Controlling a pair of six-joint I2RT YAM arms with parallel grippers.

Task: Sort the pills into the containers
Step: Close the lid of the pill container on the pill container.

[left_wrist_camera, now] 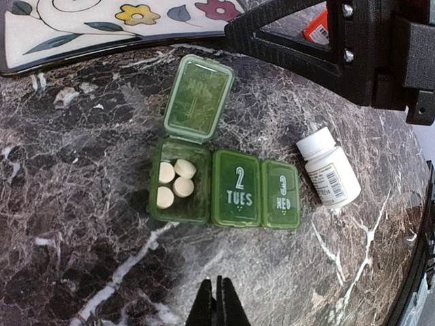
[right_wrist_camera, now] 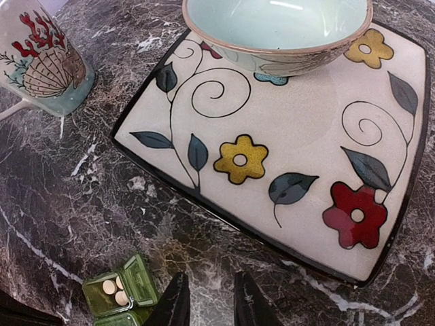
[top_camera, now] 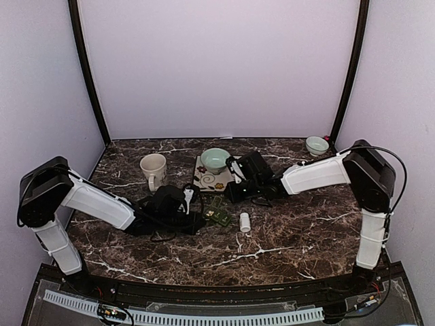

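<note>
Green translucent plastic marks your target: the pill box (left_wrist_camera: 224,183) lies flat on the dark marble counter (top_camera: 292,231), near the front edge of the square floral plate (right_wrist_camera: 285,156) without touching it. Its first compartment stands with its lid (left_wrist_camera: 198,97) thrown back toward the plate, and four round white pills (left_wrist_camera: 175,183) lie inside. The other two lids, marked "2 TUES" (left_wrist_camera: 236,189) and "3 WED" (left_wrist_camera: 281,194), are down.

Just beside the WED end, apart from the box, a white pill bottle (left_wrist_camera: 327,166) lies on its side with its cap on.

Your left claw (left_wrist_camera: 218,285) hangs over the counter on the near side of the box, its fingers pressed together with nothing between them. Your right claw (right_wrist_camera: 209,278) sits low over the counter at the plate's edge, fingers a little apart, bare marble showing in the gap.

A pale green bowl (right_wrist_camera: 279,27) rests on the plate's far part. A seashell-printed mug (right_wrist_camera: 41,61) stands on the counter off the plate's side.
</note>
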